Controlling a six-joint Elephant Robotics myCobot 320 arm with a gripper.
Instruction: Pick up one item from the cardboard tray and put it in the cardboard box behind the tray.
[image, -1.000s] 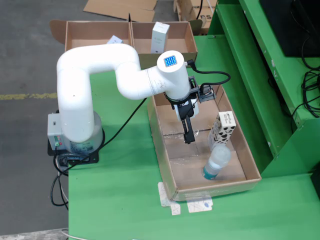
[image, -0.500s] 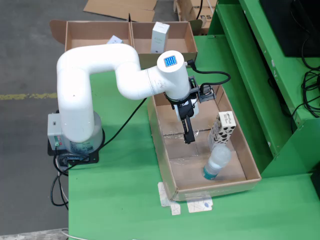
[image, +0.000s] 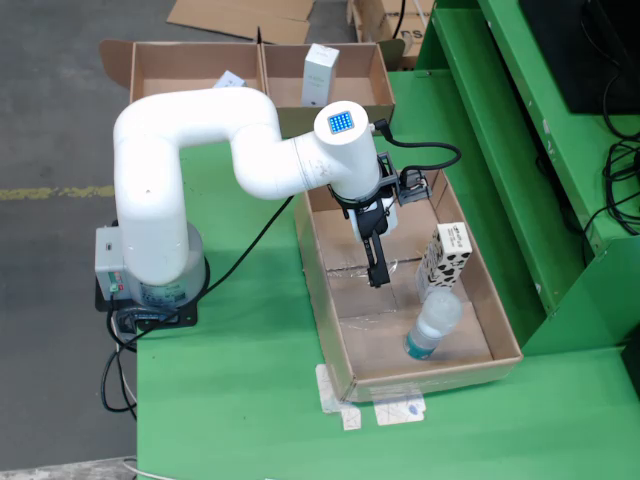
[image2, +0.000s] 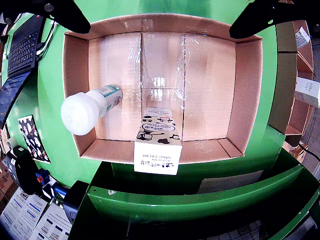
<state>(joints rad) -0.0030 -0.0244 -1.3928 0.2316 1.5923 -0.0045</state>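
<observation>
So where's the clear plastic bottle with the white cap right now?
In the fixed view, the clear plastic bottle with the white cap stands in the near right part of the long cardboard tray, just in front of the black-and-white spotted carton.

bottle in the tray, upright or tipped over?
Upright. The bottle stands on its base on the tray floor; the wrist view looks down on its white cap.

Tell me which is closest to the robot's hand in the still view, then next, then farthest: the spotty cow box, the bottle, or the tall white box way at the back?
1. Spotty cow box, right of the hand, in the tray.
2. Bottle, lower right, at the tray's near end.
3. Tall white box, up in the back cardboard box.
</observation>
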